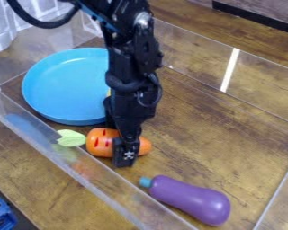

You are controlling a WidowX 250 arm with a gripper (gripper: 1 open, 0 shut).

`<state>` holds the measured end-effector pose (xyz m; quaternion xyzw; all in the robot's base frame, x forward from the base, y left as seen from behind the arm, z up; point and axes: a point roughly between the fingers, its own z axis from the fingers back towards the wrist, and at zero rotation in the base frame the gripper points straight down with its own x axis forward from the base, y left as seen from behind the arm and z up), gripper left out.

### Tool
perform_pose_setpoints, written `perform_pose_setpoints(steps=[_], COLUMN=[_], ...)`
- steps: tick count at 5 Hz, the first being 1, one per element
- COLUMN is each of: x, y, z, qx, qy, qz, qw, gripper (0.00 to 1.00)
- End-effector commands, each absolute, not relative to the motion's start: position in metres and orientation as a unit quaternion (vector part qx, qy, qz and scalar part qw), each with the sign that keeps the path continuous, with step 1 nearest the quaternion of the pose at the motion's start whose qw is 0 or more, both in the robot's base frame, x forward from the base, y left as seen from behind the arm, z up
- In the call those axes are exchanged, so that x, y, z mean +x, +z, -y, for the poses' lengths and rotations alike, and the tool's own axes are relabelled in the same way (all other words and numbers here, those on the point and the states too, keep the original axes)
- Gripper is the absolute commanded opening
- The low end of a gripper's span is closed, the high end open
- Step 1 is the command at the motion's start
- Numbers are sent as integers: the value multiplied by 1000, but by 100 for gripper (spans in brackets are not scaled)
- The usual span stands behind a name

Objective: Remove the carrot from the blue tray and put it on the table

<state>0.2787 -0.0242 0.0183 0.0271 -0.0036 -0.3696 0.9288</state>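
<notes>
The orange carrot (101, 140) lies on its side on the brown table (219, 135), just off the near rim of the blue tray (57, 85), its light green top pointing left. My gripper (129, 144) points straight down over the carrot's middle, with its fingers on either side of it. The near black finger (127, 154) stands a little in front of the carrot, and the jaws look open. The far finger is hidden behind the hand. Something yellow lies on the tray, mostly hidden behind the arm.
A purple eggplant (189, 199) lies on the table to the front right. Clear plastic walls (62, 180) border the tabletop, and the near one runs close in front of the carrot. Bare wood stretches to the right of the arm.
</notes>
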Motion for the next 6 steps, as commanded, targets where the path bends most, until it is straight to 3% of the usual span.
perform_pose_setpoints(steps=[1,5,6], x=[288,300,301], y=[28,27,27], z=[35,37,42], qx=[30,22,21], qy=[-355,-300,-297], qz=[19,10,8], qw=[934,954,955], gripper=[100,100,0])
